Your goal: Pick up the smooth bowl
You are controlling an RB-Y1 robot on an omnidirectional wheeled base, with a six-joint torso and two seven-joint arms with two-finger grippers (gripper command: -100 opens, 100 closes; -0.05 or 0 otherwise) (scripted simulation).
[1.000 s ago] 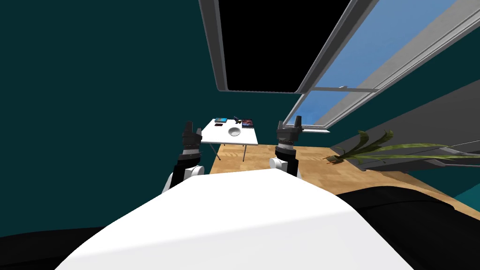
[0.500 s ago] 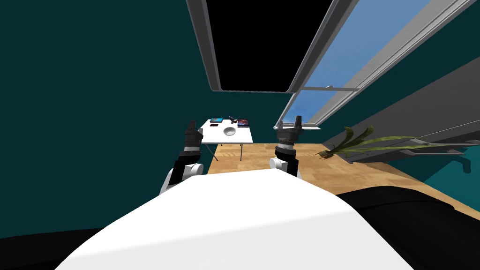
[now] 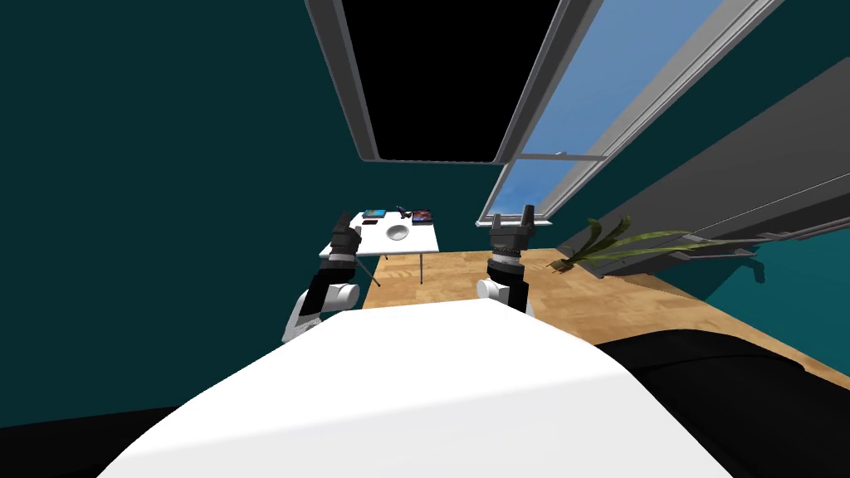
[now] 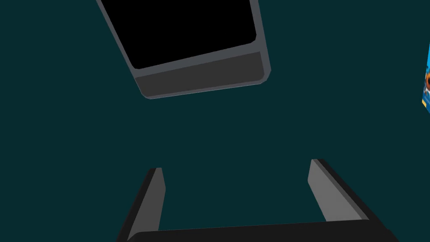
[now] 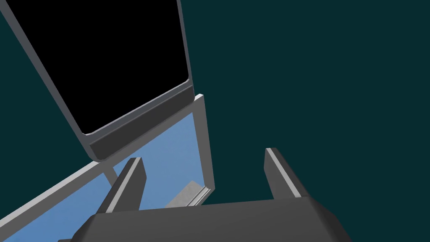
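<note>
A small white bowl sits on a white folding table far ahead, against the dark teal wall. My left gripper is raised in front of the table's left part, well short of the bowl. Its fingers stand wide apart with nothing between them. My right gripper is held up to the right of the table, and its fingers are open and empty too.
Books and small dark items lie at the table's far edge. A wood floor runs up to the table. A window and a leafy plant stand at right. A grey frame around a black area hangs above.
The whole head view has shifted: I have turned or rolled, so the table and bowl now sit further left at about the same size. My right arm holds its pose and my left arm has moved, grippers still open.
</note>
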